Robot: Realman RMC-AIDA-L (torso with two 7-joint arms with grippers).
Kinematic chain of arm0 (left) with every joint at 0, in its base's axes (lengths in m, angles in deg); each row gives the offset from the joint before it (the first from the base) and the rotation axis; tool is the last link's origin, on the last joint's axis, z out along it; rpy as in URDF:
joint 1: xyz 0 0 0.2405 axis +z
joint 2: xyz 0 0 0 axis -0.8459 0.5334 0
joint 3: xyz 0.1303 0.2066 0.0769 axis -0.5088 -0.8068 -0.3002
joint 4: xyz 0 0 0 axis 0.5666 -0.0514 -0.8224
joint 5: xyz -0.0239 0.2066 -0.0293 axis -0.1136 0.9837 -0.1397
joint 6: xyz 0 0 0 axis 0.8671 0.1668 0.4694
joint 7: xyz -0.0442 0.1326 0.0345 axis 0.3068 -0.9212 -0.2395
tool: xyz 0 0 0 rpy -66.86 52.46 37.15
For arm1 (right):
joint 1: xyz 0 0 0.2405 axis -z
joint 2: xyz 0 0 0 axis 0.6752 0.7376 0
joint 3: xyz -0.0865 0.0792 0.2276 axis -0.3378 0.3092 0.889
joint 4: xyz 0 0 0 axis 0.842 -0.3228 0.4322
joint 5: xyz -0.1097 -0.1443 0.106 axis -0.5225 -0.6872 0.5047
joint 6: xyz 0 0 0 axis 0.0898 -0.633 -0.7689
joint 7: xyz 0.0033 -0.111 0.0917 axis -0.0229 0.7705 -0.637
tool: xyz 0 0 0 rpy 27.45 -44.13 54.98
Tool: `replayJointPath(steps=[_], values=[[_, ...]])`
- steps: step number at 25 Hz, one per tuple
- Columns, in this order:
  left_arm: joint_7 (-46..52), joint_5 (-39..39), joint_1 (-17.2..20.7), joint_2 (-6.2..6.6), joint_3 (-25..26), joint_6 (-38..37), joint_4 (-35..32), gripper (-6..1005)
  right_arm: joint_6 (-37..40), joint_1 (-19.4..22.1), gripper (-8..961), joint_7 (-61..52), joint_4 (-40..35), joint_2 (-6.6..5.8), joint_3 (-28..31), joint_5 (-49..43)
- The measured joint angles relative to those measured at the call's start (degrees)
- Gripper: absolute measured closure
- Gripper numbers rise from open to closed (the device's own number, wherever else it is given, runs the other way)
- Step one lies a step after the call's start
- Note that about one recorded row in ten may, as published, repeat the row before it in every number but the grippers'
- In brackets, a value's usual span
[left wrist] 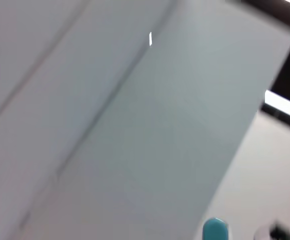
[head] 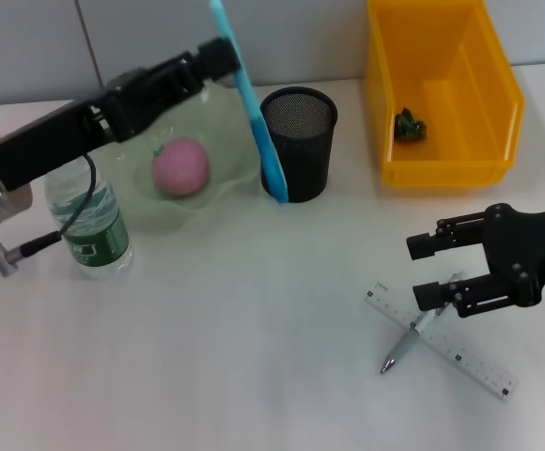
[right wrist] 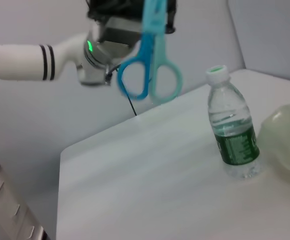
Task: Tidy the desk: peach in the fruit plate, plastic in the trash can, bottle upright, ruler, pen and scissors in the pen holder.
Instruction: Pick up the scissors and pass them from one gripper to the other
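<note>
White worktop (head: 254, 357) against a pale grey wall; your inventory, by clock face from the head view's centre:

- Left gripper (head: 218, 54), 11 o'clock: clenched on the blue scissors (head: 251, 108), holding them blades-up. The handles hang down in mid-air, clear of the black mesh pen holder (head: 300, 143), outside its rim, at 12 o'clock. You see the handle loops plainly from the right wrist camera, dangling under the gripper (right wrist: 135, 12).
- Peach (head: 180, 166), pink, 10 o'clock: lying in the pale green fruit plate (head: 216, 202), just beside the pen holder.
- Bottle (head: 89, 221), 9 o'clock: upright, green label, touching the plate's near edge.
- Yellow bin (head: 442, 89), 1 o'clock: a small dark green scrap (head: 409, 125) lies on its floor.
- Right gripper (head: 425, 271), 4 o'clock: fingers parted, released, holding nothing, low over the worktop.
- Pen (head: 412, 336) and clear ruler (head: 442, 344), 4 to 5 o'clock: flat on the worktop, the pen lying across the ruler. The pen's upper end reaches just beside the right gripper's lower finger.
</note>
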Motion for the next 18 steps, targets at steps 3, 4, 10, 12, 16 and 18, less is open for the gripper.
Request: replayJointPath(steps=[3, 4, 10, 12, 16, 18], values=[[-3.50, -4.73, 0.00, -0.01, -1.40, 0.07, 4.75, 773, -0.17, 0.95, 237, 3.10, -0.07, 0.94, 0.80, 0.81], [-6.23, -8.30, -0.01, -0.03, -2.40, 0.27, 8.61, 773, -0.45, 1.42, 237, 4.68, -0.12, 1.36, 1.34, 1.27], [-14.76, -19.69, -1.22, -0.09, -2.82, -0.03, 23.86, 770, -1.80, 3.92, 237, 15.22, 0.66, 3.87, 5.61, 4.54], [-16.75, -22.95, -1.71, -0.09, -2.64, -0.86, 28.32, 769, -2.87, 4.94, 237, 19.96, 1.95, 4.85, 6.62, 5.89], [-18.79, -25.06, -3.31, -0.09, -0.67, -2.50, 34.82, 766, -5.10, 6.29, 237, 29.04, 6.43, 6.01, 7.07, 9.02], [-19.40, -24.77, -4.02, -0.09, 1.66, -3.03, 37.64, 765, -5.53, 6.66, 237, 34.75, 9.89, 6.22, 7.20, 12.16]])
